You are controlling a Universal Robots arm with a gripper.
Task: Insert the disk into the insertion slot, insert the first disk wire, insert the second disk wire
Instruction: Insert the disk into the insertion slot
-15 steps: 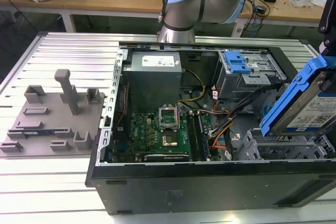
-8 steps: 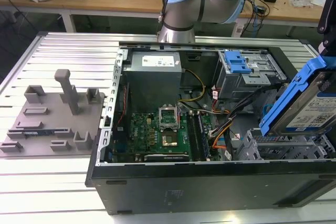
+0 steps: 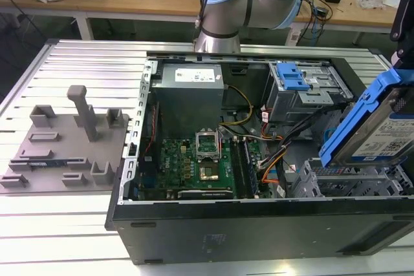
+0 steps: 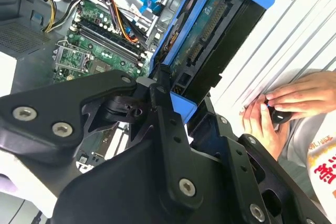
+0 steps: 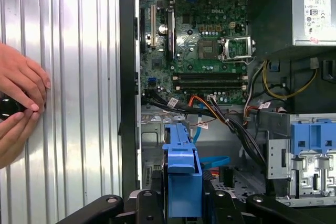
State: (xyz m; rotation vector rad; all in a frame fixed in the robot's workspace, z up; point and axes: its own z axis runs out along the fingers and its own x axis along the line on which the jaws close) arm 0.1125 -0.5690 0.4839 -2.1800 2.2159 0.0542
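Second wrist view: disk (image 4: 210,35) clamped edgewise between the jaws.

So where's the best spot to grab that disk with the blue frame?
Probably one short end of the disk, on its blue carrier, coming from the side away from the insertion slot. It's flat and thin, so the gripper pinches it easily, leaving the other end free.

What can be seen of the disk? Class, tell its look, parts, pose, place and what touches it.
The disk is a flat silver drive with a white printed label, framed by a bright blue plastic carrier. It hangs tilted in the air at the exterior view's right, above the insertion slot, not yet in it. In the second wrist view the gripper clamps its carrier.
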